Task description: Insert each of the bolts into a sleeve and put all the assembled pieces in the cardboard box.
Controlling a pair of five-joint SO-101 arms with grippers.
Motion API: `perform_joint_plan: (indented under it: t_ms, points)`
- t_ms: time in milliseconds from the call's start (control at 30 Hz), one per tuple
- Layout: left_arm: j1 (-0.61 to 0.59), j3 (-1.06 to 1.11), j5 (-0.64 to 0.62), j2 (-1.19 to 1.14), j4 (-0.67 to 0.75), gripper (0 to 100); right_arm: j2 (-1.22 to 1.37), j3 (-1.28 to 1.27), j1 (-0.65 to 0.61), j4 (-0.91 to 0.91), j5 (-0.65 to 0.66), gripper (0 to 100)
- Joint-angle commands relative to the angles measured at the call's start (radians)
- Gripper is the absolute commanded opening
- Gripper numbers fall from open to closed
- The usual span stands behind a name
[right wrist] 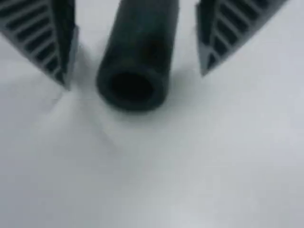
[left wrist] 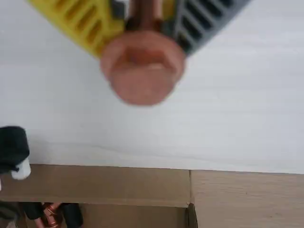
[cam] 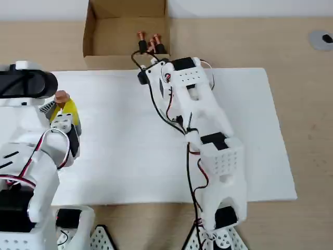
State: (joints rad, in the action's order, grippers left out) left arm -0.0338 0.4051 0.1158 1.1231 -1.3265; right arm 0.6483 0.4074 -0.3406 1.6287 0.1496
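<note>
My left gripper (cam: 63, 110) is shut on a copper bolt (cam: 62, 97) at the left side of the white mat (cam: 119, 151). In the left wrist view the bolt's head (left wrist: 142, 66) sticks out from between the yellow and grey fingers (left wrist: 76, 21). My right gripper (cam: 142, 77) is at the mat's far edge, just before the cardboard box (cam: 104, 36). It stands open around a black sleeve (right wrist: 137, 47) that lies on the mat, with a gap on either side. Assembled bolt-and-sleeve pieces (cam: 150, 42) lie in the box.
The cardboard box wall (left wrist: 118, 187) faces the left wrist camera, with assembled pieces (left wrist: 50, 213) inside. The right arm's body (cam: 208, 125) stretches across the mat's middle. A grey disc (cam: 320, 39) sits on the wooden table at the far right.
</note>
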Motion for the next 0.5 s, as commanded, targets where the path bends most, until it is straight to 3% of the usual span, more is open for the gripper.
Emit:
perform_joint_plan:
  t_ms: [0,467]
  points:
    - [0.014,-0.052,0.008,0.007,0.002,1,-0.087,0.028,0.01,0.023,0.009,18.7]
    - [0.011,-0.06,0.037,0.013,-0.005,1,0.087,0.028,0.013,-0.046,0.011,18.5]
